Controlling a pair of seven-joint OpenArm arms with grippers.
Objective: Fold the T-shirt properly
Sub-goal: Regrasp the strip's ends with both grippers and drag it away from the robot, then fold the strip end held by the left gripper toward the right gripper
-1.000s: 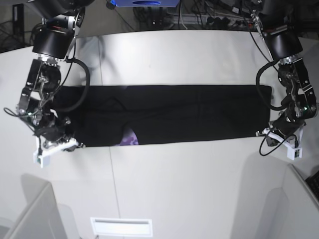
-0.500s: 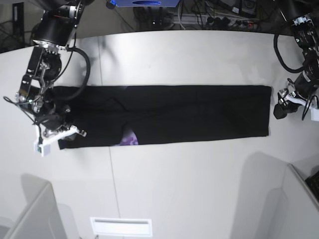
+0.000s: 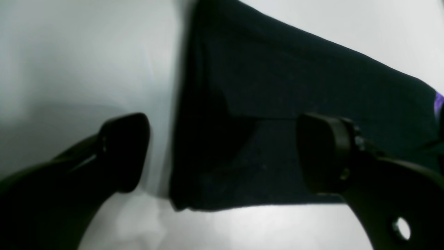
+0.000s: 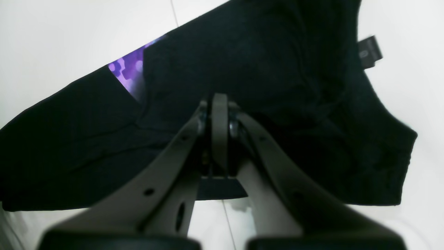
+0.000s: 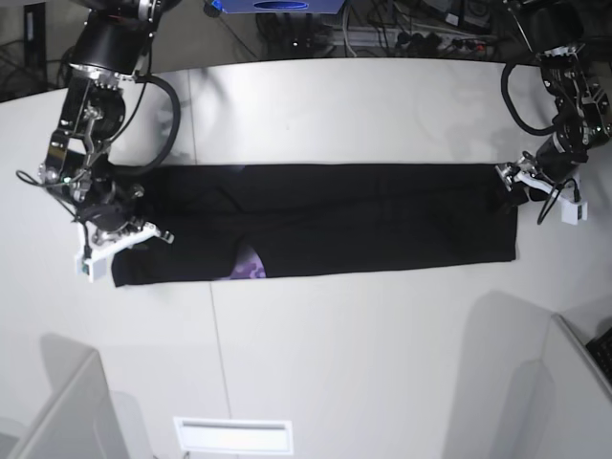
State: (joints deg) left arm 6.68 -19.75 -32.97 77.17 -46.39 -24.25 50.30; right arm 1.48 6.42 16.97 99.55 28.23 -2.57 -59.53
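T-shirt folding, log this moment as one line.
T-shirt: long flat band on table | left gripper: open, straddling one end | right gripper: shut over other end, grip on cloth unclear

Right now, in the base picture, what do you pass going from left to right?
Right gripper → purple print patch peeking out of the black T-shirt → left gripper.

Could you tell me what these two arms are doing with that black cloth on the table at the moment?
A two-armed robot is folding a black T-shirt, which lies on the white table as a long flat band with a bit of purple print showing. The left end effector is open, straddling one short end of the band. The right end effector is shut above the other end; whether it pinches cloth is unclear.
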